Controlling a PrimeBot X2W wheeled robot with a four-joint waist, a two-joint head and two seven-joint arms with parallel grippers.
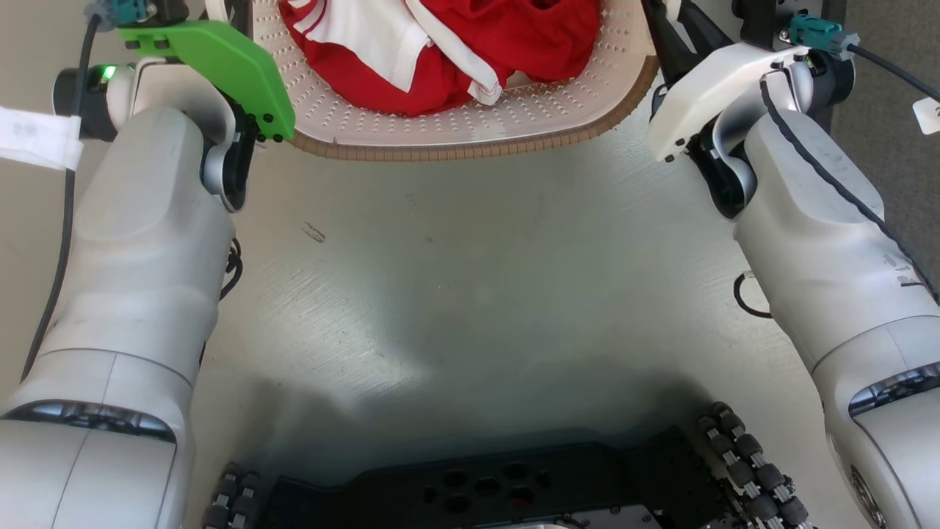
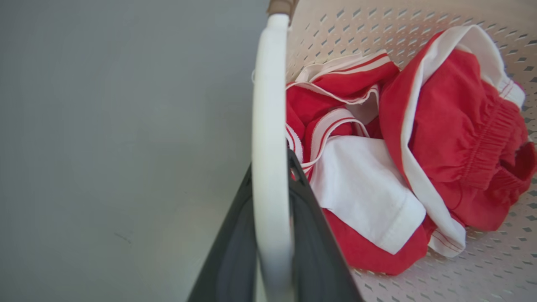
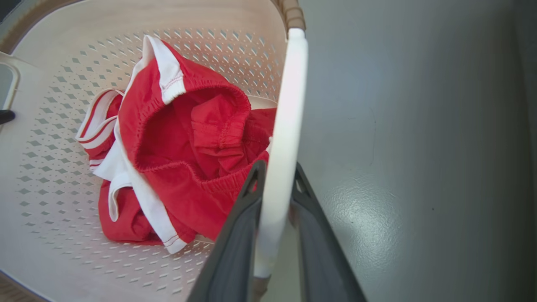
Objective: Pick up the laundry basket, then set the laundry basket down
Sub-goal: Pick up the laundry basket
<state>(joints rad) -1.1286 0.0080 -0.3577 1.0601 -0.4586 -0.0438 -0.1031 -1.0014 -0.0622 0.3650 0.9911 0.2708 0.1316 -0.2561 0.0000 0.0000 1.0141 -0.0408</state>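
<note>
A pale grey floor [image 1: 470,294] is spread across most of the head view, dulled by a shadow toward the bottom. The robot's dark base [image 1: 485,488] is cut off by the bottom edge, and roller wheels [image 1: 749,463] are seen at its corners. The left forearm [image 1: 139,279] and the right forearm [image 1: 822,250] are stretched forward along the two sides, each cropped by the frame.

The laundry basket [image 1: 470,125] is held between them, ahead of the base at the top of the head view. Its near wall and brown rim band [image 1: 470,153] are shown, while its far part is cut off. Whether its underside is resting on the floor or raised clear cannot be told. A heap of red and white clothes [image 1: 455,51] is bundled inside, partly cropped in the head view.

The left wrist is capped by a green cover [image 1: 220,66] and the right wrist by a white cover [image 1: 705,88].

In the left wrist view, the white left handle [image 2: 270,105] is clamped by the left gripper [image 2: 272,161], a dark finger pressed on each side; the lower handle is blurred by closeness. In the right wrist view, the right handle [image 3: 285,105] is likewise pinched by the right gripper [image 3: 277,165], its lower end shown in front of the fingers.

A small dark scuff [image 1: 314,233] is marked on the floor.
</note>
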